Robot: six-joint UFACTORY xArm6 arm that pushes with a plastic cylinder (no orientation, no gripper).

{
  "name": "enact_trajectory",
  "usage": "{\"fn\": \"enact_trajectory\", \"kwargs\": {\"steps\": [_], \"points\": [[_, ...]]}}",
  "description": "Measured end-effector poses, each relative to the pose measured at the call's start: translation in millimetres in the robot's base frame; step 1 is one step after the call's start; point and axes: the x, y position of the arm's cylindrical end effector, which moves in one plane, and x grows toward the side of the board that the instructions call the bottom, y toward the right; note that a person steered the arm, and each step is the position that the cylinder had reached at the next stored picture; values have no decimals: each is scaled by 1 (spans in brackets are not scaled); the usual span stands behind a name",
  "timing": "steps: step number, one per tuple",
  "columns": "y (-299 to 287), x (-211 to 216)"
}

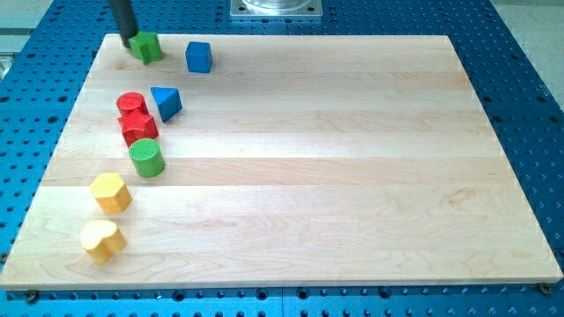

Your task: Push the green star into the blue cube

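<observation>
Camera view, only one I've got. My tip [129, 37] sits at the view's top-left corner of the wooden board [352, 176], touching the left side of the green star [147, 47]. It's a bare rod w/ nothing to clench or release, just pressed against that block. Green star is right by the board's top edge, near the left edge too. Blue cube [199, 56] lies to its right, near but apart, w/ a strip of bare wood between them; also close to the top edge.

Below them: blue triangle [166, 102] beside the red cylinder [131, 104]; a red block [138, 127], shape unclear, touches under that cylinder; green cylinder [146, 158] just under it. Yellow hexagon [111, 192] and a yellow heart-like block [101, 239] trail down toward the left edge, bottom one close to it.

Centre, right side and bottom of board are open wood. Blue perforated table [529, 106] surrounds the board.
</observation>
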Motion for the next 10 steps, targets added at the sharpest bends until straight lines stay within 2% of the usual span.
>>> {"fn": "enact_trajectory", "kwargs": {"steps": [1, 2, 3, 4, 5, 6, 9, 10], "points": [[28, 0], [5, 8], [-59, 17], [-41, 69], [-9, 49], [25, 8], [102, 13], [24, -6]]}}
